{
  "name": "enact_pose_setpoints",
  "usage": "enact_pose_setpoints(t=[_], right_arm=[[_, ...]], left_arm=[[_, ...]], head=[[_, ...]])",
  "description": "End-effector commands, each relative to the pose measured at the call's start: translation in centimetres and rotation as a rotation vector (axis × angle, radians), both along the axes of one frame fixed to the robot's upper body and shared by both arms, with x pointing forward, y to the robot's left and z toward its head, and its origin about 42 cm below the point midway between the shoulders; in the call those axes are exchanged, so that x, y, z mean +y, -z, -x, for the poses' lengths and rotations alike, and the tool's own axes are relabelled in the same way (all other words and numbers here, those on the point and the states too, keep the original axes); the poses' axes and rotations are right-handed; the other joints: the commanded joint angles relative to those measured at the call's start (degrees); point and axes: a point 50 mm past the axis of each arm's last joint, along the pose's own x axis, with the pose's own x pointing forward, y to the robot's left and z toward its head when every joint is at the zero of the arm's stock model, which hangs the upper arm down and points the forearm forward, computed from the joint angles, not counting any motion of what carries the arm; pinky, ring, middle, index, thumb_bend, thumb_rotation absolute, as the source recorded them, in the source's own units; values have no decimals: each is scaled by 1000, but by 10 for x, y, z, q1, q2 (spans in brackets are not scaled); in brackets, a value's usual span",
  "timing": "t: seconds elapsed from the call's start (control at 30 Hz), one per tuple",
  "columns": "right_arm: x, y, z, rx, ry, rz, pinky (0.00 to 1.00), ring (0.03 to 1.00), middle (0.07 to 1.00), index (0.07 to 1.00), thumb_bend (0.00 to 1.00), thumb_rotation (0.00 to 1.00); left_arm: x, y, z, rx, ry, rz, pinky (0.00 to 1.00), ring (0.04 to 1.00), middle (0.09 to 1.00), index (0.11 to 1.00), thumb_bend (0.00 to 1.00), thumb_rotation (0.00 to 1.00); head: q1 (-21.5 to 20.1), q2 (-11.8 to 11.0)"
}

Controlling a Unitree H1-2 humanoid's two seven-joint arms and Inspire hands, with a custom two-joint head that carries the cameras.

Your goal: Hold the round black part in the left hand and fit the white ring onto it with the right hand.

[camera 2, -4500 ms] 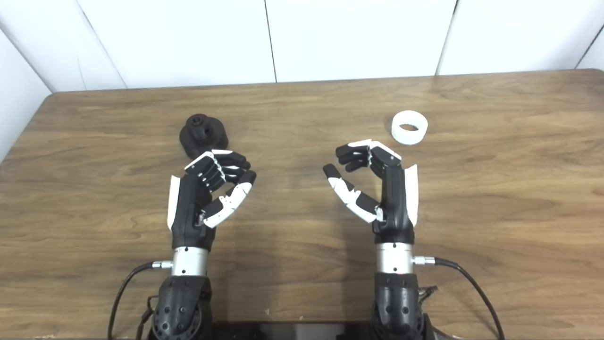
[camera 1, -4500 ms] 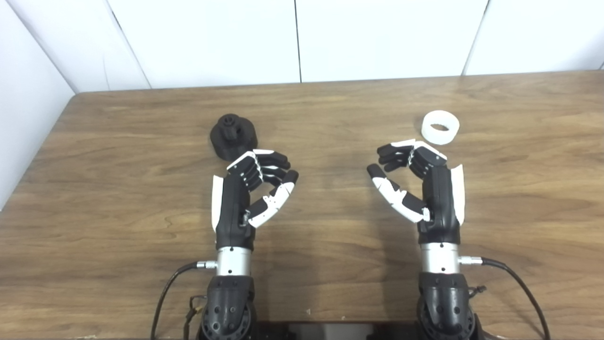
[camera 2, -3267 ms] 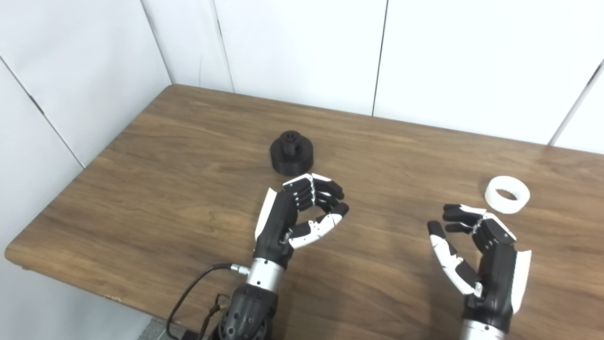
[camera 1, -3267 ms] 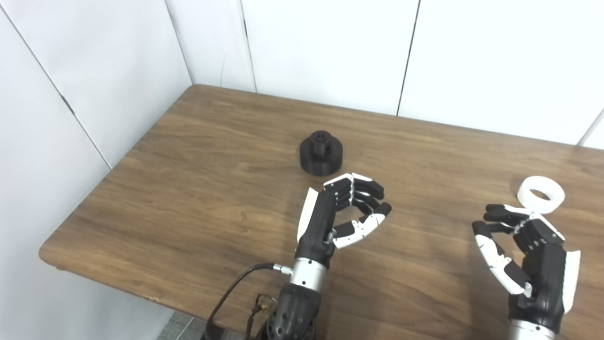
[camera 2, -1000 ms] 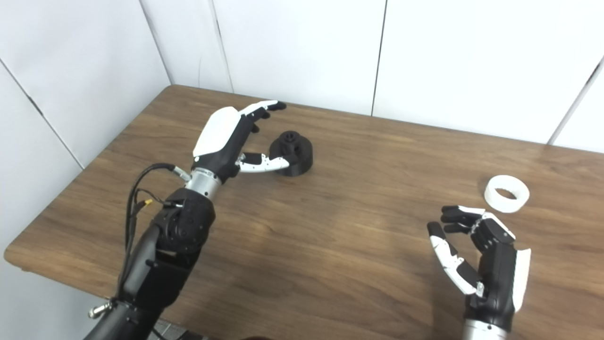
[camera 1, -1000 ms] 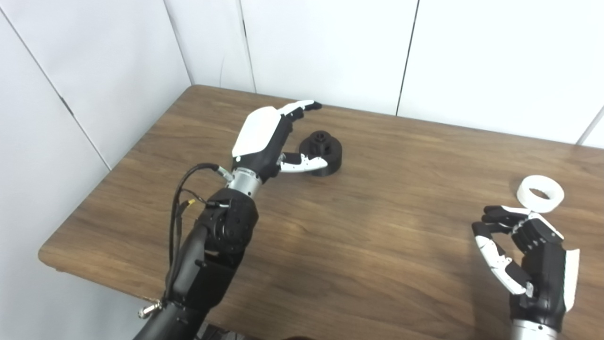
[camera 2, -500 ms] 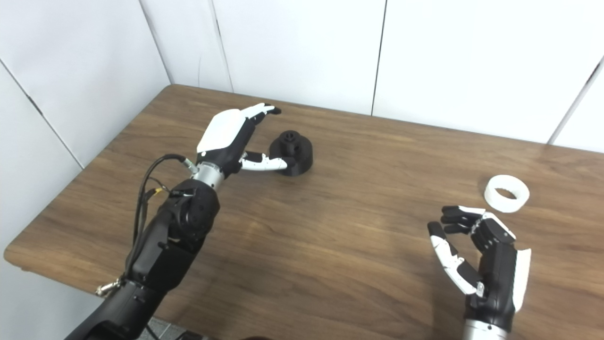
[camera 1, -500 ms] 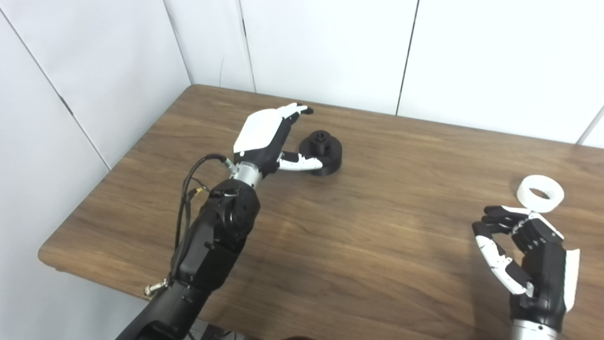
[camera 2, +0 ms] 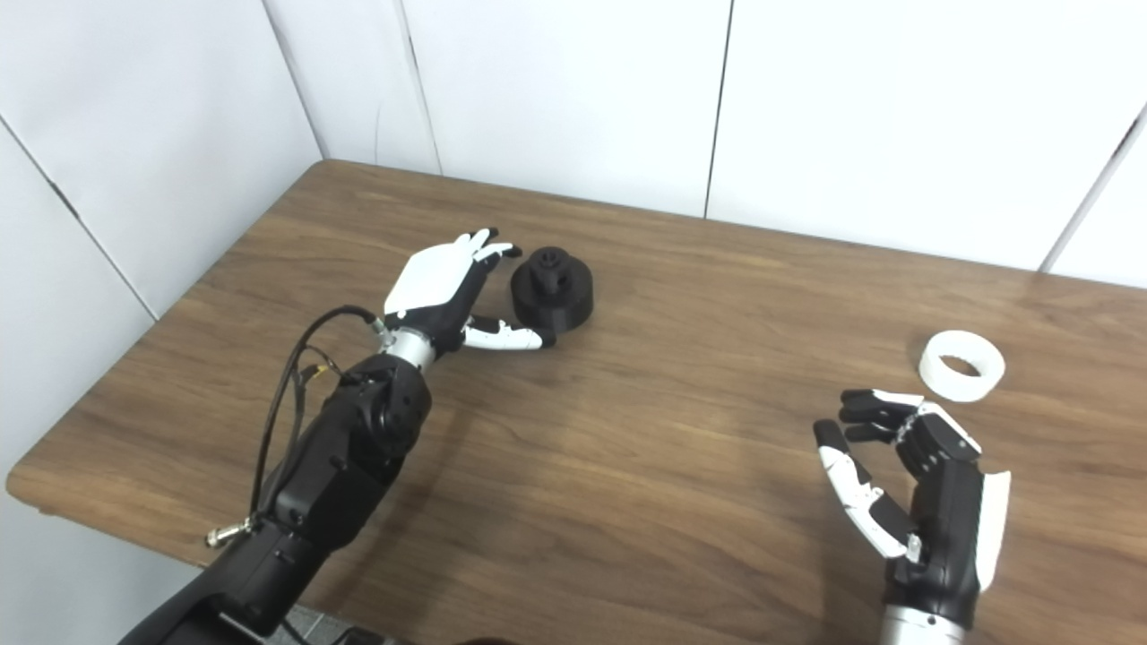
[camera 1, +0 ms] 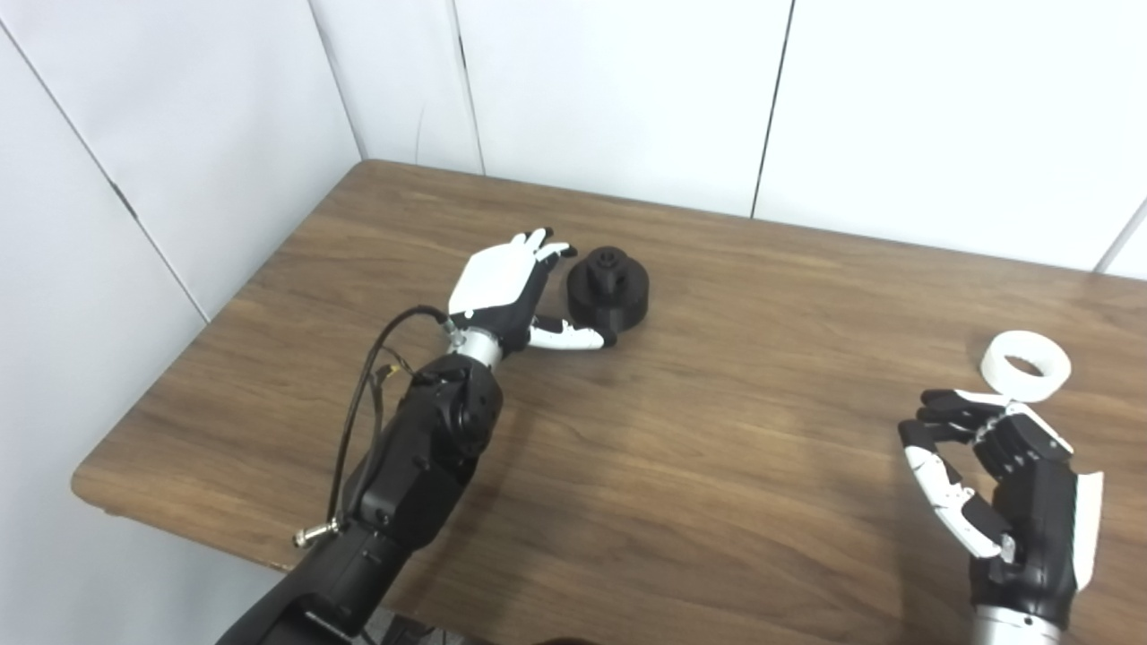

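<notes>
Hovering nearest, at the right near edge of the brown wooden tabletop [camera 1: 717, 466]: right robot hand [camera 1: 1008, 479], wrist upright, fingers [camera 1: 950, 412] curled loosely and thumb standing apart from them, gripping nothing. Lying just beyond those fingers, flat on the tabletop and not touched by them: white ring [camera 1: 1026, 365], opening facing up.

Reaching in from the near left corner: dark left arm [camera 1: 403, 475], with a black cable [camera 1: 358, 412] looping beside the forearm. Spreading open at the end of it, farther in on the left half of the tabletop: left robot hand [camera 1: 506, 291], white back facing up, fingers pointing away and apart, clamping nothing. Stretching rightward along the tabletop: its thumb [camera 1: 573, 338], tip lying at the near edge of the round black part [camera 1: 609, 291]; not possible to tell whether touching or only just beside. Sitting upright on the tabletop just right of that hand, well apart from the white ring: the round black part, wide base down and a smaller raised hub on top.

Standing behind the far edge and along the left side: white wall panels [camera 1: 618, 90].
</notes>
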Motion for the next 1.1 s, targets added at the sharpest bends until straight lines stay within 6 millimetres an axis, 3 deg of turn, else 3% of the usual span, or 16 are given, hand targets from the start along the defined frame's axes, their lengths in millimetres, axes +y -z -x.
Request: enact_pose_setpoints(t=[0.0,0.4,1.07], right_arm=[[-5,-4,9,-25,4,4,480,561,587,493,497,160],[-5,-5,11,-31,9,15,479,564,588,493,497,163],[-3,-6,13,-35,5,19,493,579,600,493,497,162]], left_arm=[[3,-24,-18,-77,-15,-38,898,1000,1000,870,1000,602],[3,-4,-26,2,-32,-34,906,1000,1000,879,1000,601],[-13,6,-41,-25,-29,93,897,981,982,845,987,572]], head=[[0,1],[-1,5],[-6,9]])
